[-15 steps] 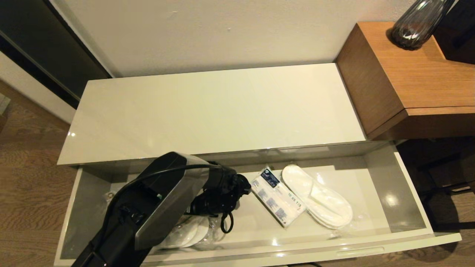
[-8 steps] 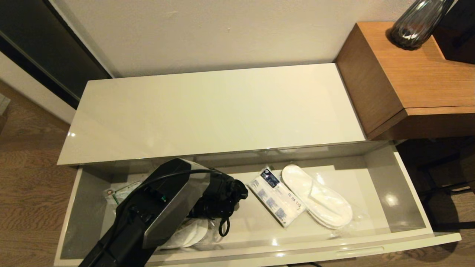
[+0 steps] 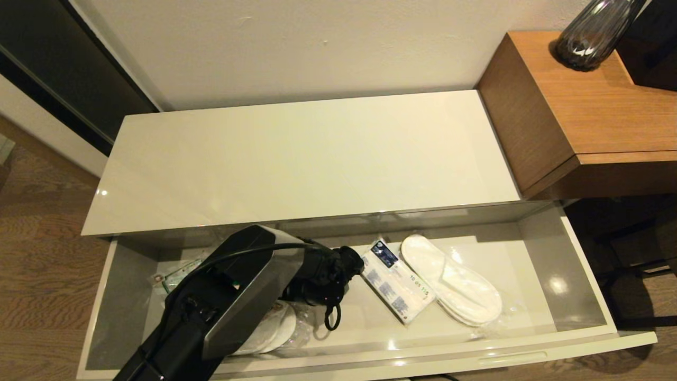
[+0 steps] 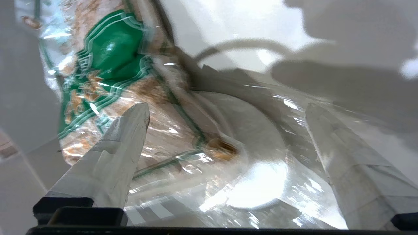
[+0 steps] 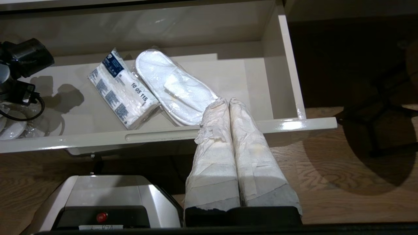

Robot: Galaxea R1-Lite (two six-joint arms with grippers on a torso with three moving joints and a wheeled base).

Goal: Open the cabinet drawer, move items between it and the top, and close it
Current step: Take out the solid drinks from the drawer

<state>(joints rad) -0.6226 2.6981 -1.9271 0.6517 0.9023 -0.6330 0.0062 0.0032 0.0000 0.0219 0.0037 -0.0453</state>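
Observation:
The cabinet drawer [image 3: 476, 352] stands pulled out under the bare cream top [image 3: 307, 159]. My left arm reaches down into its left half. In the left wrist view the left gripper [image 4: 226, 109] is open. Its taped fingers [image 4: 120, 147] straddle a white slipper in clear plastic [image 4: 258, 137] and the crinkly bag with the green band [image 4: 107, 62], touching neither. That slipper pack [image 3: 277, 330] and the bag's end [image 3: 177, 275] peek out beside the arm. The white packet with a blue label [image 3: 394, 286] and a second slipper pack [image 3: 455, 280] lie mid-drawer. My right gripper [image 5: 225, 101] is shut and empty, held in front of the drawer front [image 5: 163, 135].
A brown wooden desk [image 3: 608, 116] with a dark glass vase [image 3: 592, 37] adjoins the cabinet on the right. A dark chair base [image 3: 634, 254] stands on the wood floor beside the drawer's right end. A black cable loop [image 3: 332, 317] hangs from my left wrist.
My left arm sank lower into the drawer, then its wrist swung a little to the right toward the packet. The green-banded bag's end came into sight at the left.

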